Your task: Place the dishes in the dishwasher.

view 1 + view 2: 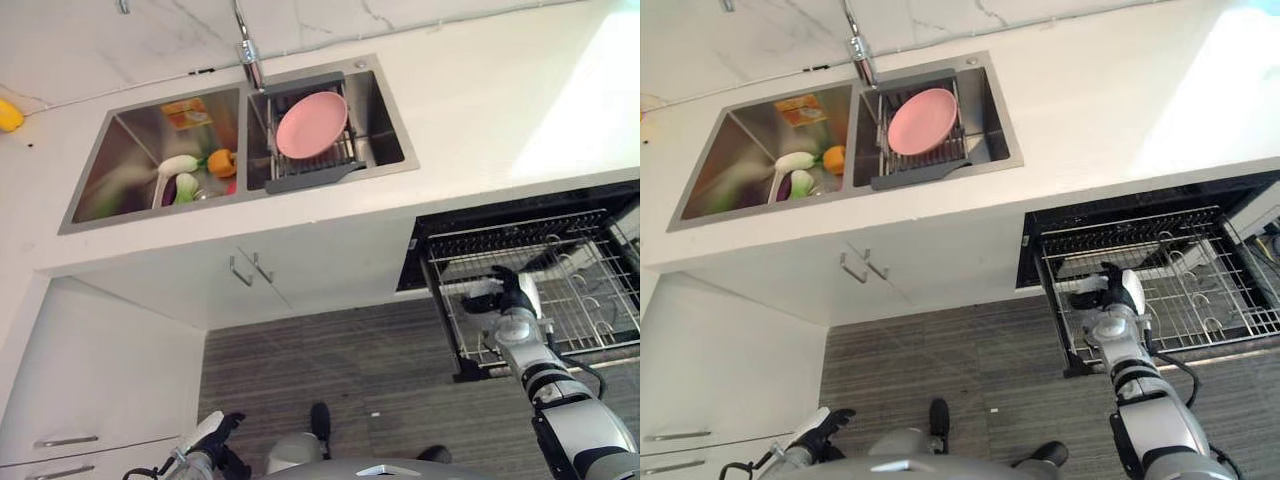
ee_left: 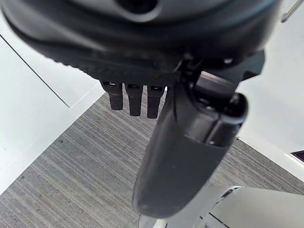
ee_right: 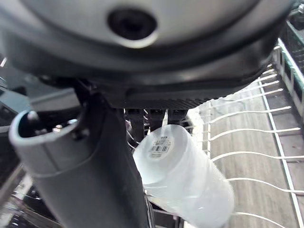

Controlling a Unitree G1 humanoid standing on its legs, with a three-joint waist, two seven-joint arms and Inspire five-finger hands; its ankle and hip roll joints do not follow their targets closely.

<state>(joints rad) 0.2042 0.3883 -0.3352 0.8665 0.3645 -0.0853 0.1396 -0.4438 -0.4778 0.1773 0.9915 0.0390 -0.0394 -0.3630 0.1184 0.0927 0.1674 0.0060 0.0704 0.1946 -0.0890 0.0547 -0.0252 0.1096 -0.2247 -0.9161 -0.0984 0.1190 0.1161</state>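
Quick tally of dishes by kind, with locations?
Pink plate: 1, on the rack in the right sink basin.
Frosted white cup: 1, on the dishwasher rack.
Total: 2. The left basin's items are not clear enough to count.

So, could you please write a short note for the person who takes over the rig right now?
Right robot hand: open beside a clear cup, at the pulled-out dishwasher rack.
Left robot hand: low near the floor, fingers straight, holding nothing.
Pink plate: in the drying rack over the sink.
Done: cup brought to the rack.
Left: load the plate.
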